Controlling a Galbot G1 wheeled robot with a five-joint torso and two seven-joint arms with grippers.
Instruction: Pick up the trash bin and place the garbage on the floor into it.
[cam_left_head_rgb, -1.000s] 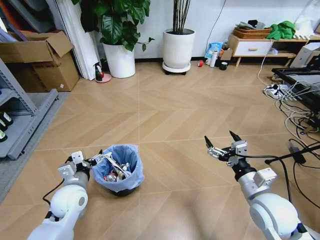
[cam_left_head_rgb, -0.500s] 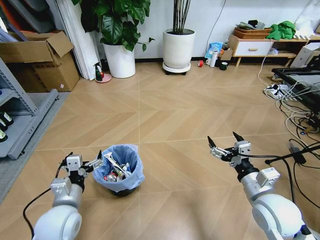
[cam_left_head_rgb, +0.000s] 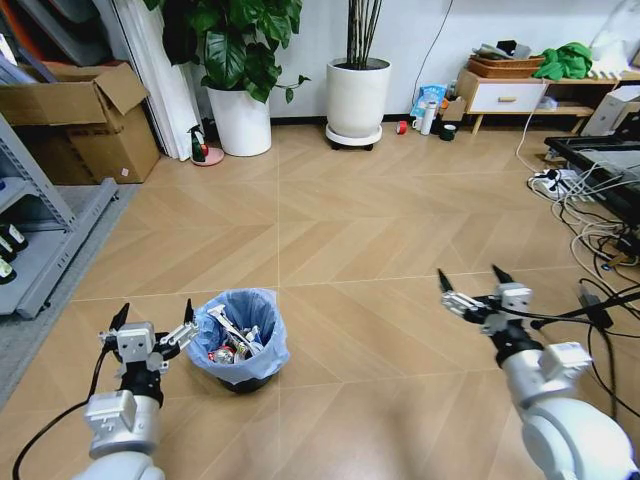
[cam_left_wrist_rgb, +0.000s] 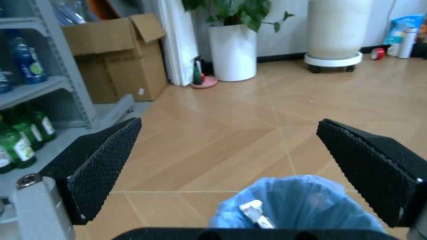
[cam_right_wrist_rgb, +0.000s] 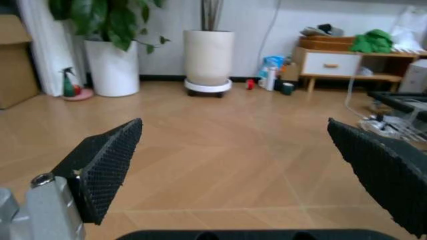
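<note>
The trash bin (cam_left_head_rgb: 238, 335), a small dark round bin with a crinkly light-blue bag, stands on the floor (cam_left_head_rgb: 340, 230) at the lower left of the head view. Garbage (cam_left_head_rgb: 230, 343) lies inside it: white wads, a red piece and wrappers. My left gripper (cam_left_head_rgb: 155, 320) is open just left of the bin, apart from its rim. The left wrist view has the bin's blue bag (cam_left_wrist_rgb: 300, 200) low between the spread fingers (cam_left_wrist_rgb: 100, 165). My right gripper (cam_left_head_rgb: 468, 283) is open over bare floor at the right, with nothing between its fingers (cam_right_wrist_rgb: 107, 162).
Two big white plant pots (cam_left_head_rgb: 240, 118) (cam_left_head_rgb: 357, 97) stand by the far wall, with a red tape roll, bottle and mug (cam_left_head_rgb: 428, 117) beside a low cabinet (cam_left_head_rgb: 505, 92). Cardboard boxes (cam_left_head_rgb: 75, 120) and a metal shelf (cam_left_head_rgb: 40, 225) line the left. Cables (cam_left_head_rgb: 590, 230) lie at the right.
The left gripper has drawn back from the bin's rim, up and to the left. The right gripper has moved right. The bin has stayed put.
</note>
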